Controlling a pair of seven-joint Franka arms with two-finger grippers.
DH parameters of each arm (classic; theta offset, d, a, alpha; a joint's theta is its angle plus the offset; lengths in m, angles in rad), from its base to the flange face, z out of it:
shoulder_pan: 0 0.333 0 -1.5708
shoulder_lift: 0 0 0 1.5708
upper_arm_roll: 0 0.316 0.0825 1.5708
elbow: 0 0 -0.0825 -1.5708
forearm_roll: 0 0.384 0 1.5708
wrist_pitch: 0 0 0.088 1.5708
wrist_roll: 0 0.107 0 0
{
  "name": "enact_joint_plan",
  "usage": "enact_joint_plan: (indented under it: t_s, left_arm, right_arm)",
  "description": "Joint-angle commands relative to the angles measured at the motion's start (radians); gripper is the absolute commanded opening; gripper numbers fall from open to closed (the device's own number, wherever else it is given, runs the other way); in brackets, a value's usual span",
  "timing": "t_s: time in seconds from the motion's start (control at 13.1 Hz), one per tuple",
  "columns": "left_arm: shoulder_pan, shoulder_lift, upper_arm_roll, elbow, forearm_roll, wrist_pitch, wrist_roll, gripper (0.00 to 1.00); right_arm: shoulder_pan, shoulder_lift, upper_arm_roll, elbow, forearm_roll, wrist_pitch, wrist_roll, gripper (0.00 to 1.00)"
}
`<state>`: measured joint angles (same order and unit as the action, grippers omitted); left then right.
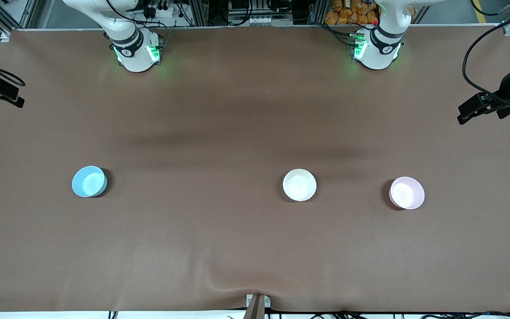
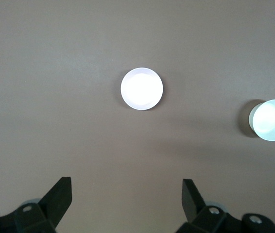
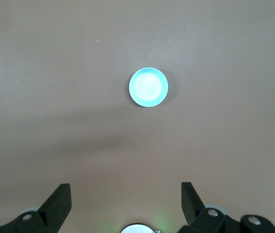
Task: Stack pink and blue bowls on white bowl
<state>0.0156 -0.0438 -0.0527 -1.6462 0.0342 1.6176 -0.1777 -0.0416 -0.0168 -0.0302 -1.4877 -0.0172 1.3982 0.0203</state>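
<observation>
Three bowls sit apart on the worktop (image 1: pixel 246 110): blue bowl (image 1: pixel 89 181) toward the right arm's end, white bowl (image 1: pixel 299 184) mid-row, pink bowl (image 1: pixel 407 192) toward the left arm's end; left end effector (image 2: pixel 127 194) and right end effector (image 3: pixel 126 194) hang high, both spread wide, empty

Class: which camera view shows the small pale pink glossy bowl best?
The front view: the small pale pink glossy bowl sits whole and upright on the brown table, toward the left arm's end. Neither wrist view shows a bowl that reads as pink.

White bowl (image 1: pixel 299 184) between two bowls
</observation>
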Motion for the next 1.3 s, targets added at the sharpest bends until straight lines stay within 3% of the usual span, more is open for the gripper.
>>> enact_joint_plan:
  t_s: [0.0,0.3,1.22]
  left_arm:
    - [0.000,-0.002,-0.002,0.023,0.012,-0.022,0.000,1.00]
    - [-0.003,0.002,-0.007,0.080,0.012,-0.054,0.001,1.00]
    - [-0.005,-0.040,-0.030,0.040,-0.005,-0.133,0.009,1.00]
  right_arm:
    - [-0.006,0.006,0.004,0.018,-0.003,-0.010,-0.010,1.00]
    - [-0.006,0.006,0.004,0.017,-0.003,-0.010,-0.010,1.00]
    - [-0.011,0.014,0.003,-0.005,-0.003,-0.002,-0.011,1.00]
